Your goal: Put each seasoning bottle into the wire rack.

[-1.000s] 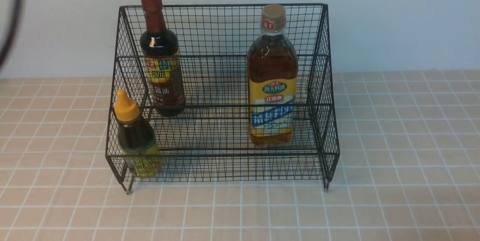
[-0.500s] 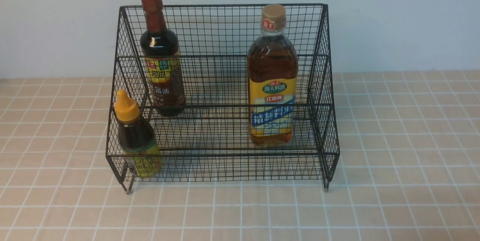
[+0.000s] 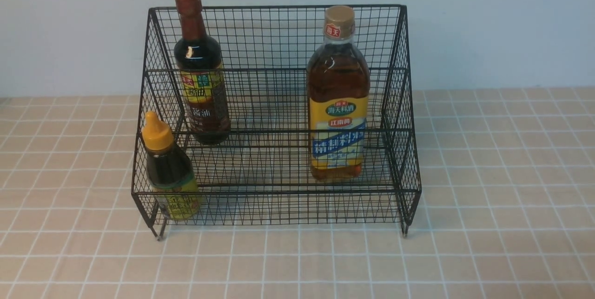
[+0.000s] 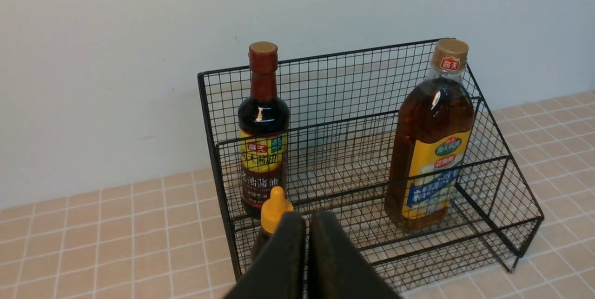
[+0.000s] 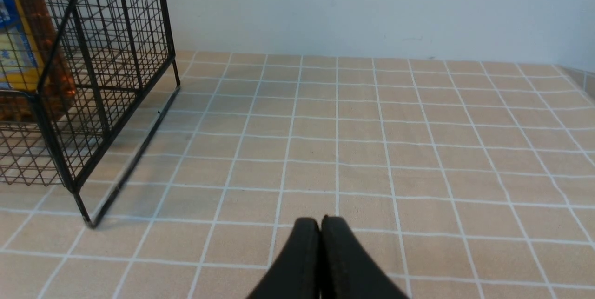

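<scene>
The black wire rack (image 3: 279, 34) stands on the tiled table with all three bottles upright in it. The dark long-necked bottle (image 3: 200, 71) with brown cap is on the upper tier at the left. The tall amber bottle (image 3: 337, 99) with tan cap is at the right. The small dark bottle (image 3: 168, 169) with yellow nozzle cap is in the lower tier's left front corner. Neither gripper shows in the front view. My left gripper (image 4: 307, 217) is shut and empty, back from the rack (image 4: 488, 159), high above the table. My right gripper (image 5: 320, 222) is shut and empty above bare tiles.
A pale wall runs behind the rack. The tan tiled tabletop (image 3: 502, 187) spreads to the right and front of the rack. In the right wrist view the rack's right end (image 5: 93, 85) and part of the amber bottle (image 5: 28, 48) show.
A dark blurred cable or arm part at the front view's upper left edge has gone out of view. The bottles and rack have not moved.
</scene>
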